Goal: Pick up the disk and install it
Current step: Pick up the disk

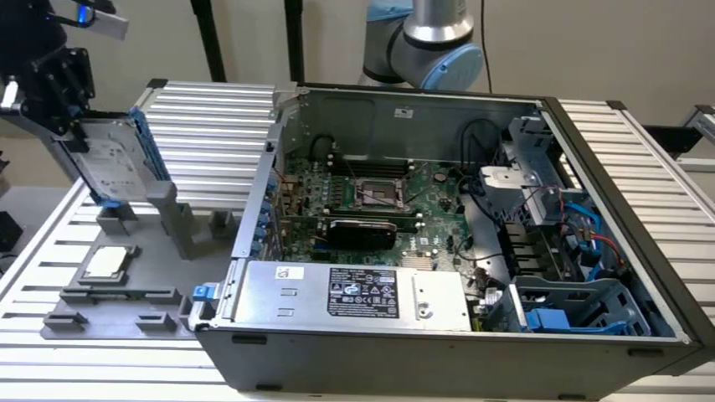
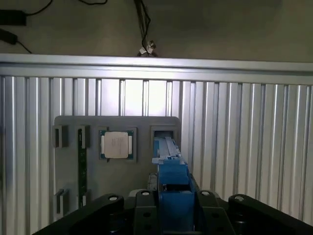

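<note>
one gripper [image 1: 54, 96], at the exterior view's upper left, is clamped on the disk [image 1: 112, 167], holding it on edge and tilted, with blue rails along its long sides. the disk's lower end hangs just over the grey tray [image 1: 123, 297] on the ribbed table [image 1: 213, 117]; whether the two touch i cannot tell. a square silver chip [image 1: 106, 261] lies flat in the tray, near that lower end. the open computer case [image 1: 625, 159] stands beside the tray on the exterior view's right, with a blue cage [image 1: 575, 314] in its near corner.
</note>
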